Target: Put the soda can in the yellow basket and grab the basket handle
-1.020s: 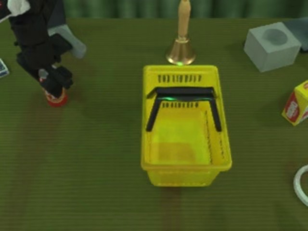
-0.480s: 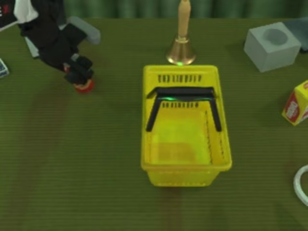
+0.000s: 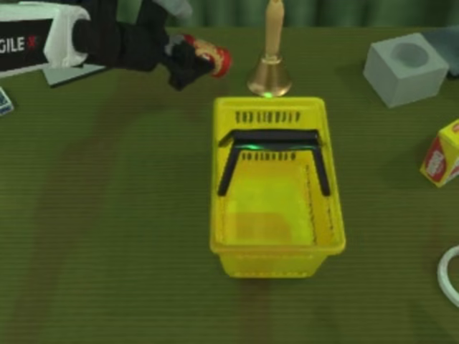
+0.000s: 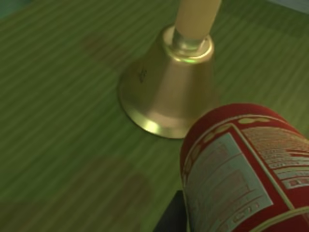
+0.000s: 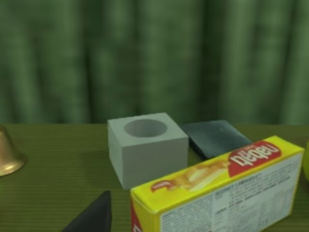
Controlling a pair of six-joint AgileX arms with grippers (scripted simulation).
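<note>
The red soda can (image 3: 214, 58) lies on its side in the air, held by my left gripper (image 3: 191, 61), which is shut on it at the back of the table, left of the bell. In the left wrist view the soda can (image 4: 246, 169) fills the near corner, with one dark finger (image 4: 171, 218) beside it. The yellow basket (image 3: 272, 262) stands mid-table, to the front right of the can, with its black handle (image 3: 272, 136) raised across the far half. My right gripper is outside the top view; only one black finger (image 5: 94, 217) shows, well to one side.
A brass bell with a wooden handle (image 3: 270, 77) stands just behind the basket, close to the can. At the back right sits a grey block with a round hollow (image 3: 407, 68). A yellow-and-red carton (image 3: 442, 154) and a white ring (image 3: 448, 276) sit at the right edge.
My left gripper has lifted the soda can off the table at the left and carried it back and to the right, tipping it sideways toward the bell. The basket has stayed put.
</note>
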